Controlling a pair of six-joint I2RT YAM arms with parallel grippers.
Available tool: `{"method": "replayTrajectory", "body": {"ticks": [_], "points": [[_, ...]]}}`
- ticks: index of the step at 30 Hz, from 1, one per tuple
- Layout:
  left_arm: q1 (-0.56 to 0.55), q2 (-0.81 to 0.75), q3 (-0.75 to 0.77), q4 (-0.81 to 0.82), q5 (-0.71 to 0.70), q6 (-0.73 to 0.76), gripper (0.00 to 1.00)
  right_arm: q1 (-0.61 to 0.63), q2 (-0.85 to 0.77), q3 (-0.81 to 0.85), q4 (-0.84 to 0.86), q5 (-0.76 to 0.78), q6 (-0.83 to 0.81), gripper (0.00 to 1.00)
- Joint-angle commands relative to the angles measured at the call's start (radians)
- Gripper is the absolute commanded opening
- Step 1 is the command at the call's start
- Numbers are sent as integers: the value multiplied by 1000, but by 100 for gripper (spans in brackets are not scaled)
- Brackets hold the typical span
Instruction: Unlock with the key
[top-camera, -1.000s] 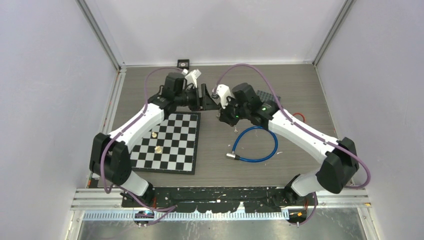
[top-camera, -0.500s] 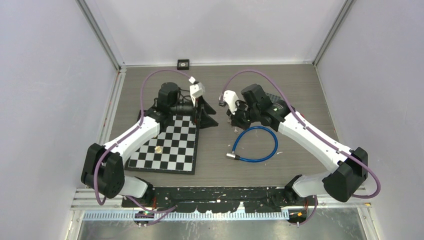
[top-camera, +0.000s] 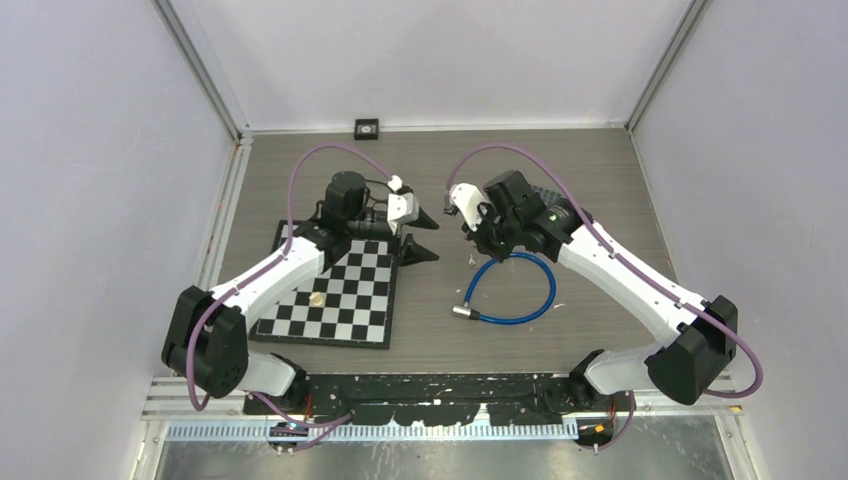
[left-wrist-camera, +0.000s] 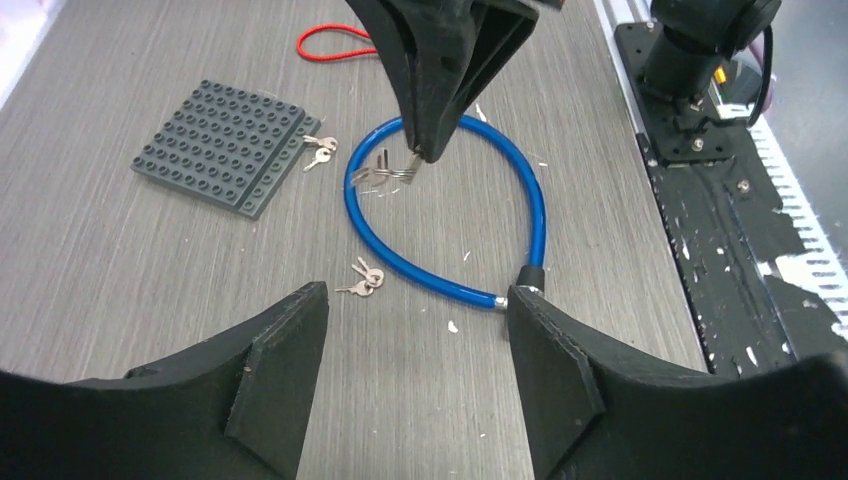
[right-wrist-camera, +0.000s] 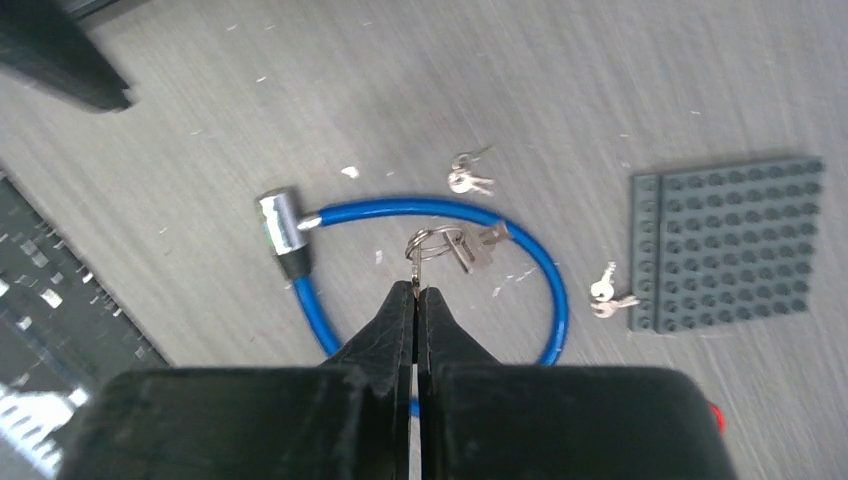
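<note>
Pinching a key above the blue cable lock (right-wrist-camera: 548, 290), right tool (right-wrist-camera: 415, 290) clenched; left tool (left-wrist-camera: 412, 300) released.

No text, label, brand, number or sign is readable in any view

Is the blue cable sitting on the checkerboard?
No, the blue cable lies on the bare table, beside the checkerboard.

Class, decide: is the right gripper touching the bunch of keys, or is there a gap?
Touching. The right wrist view shows the right gripper shut on one key of the bunch, which hangs from its tips.
</note>
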Motion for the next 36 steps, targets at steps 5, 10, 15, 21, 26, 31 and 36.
{"method": "replayTrajectory", "body": {"ticks": [5,10,15,21,26,31,36], "points": [[-38,-46,-10,-179,25,336,69,1,-24,73,-125,-289,-84,1],[-86,-21,7,-190,45,399,69,1,1,101,-161,-449,-81,1],[-155,21,24,-193,32,422,68,2,27,118,-173,-484,-70,0],[-184,42,14,-166,2,428,64,1,37,107,-170,-480,-65,0],[-186,8,-22,-159,3,443,57,-12,40,98,-137,-455,-35,1],[-186,-38,-55,-200,0,511,49,-17,49,87,-108,-398,-16,1],[-185,-68,-53,-234,-18,552,43,-16,75,88,-105,-347,-3,1]]}}
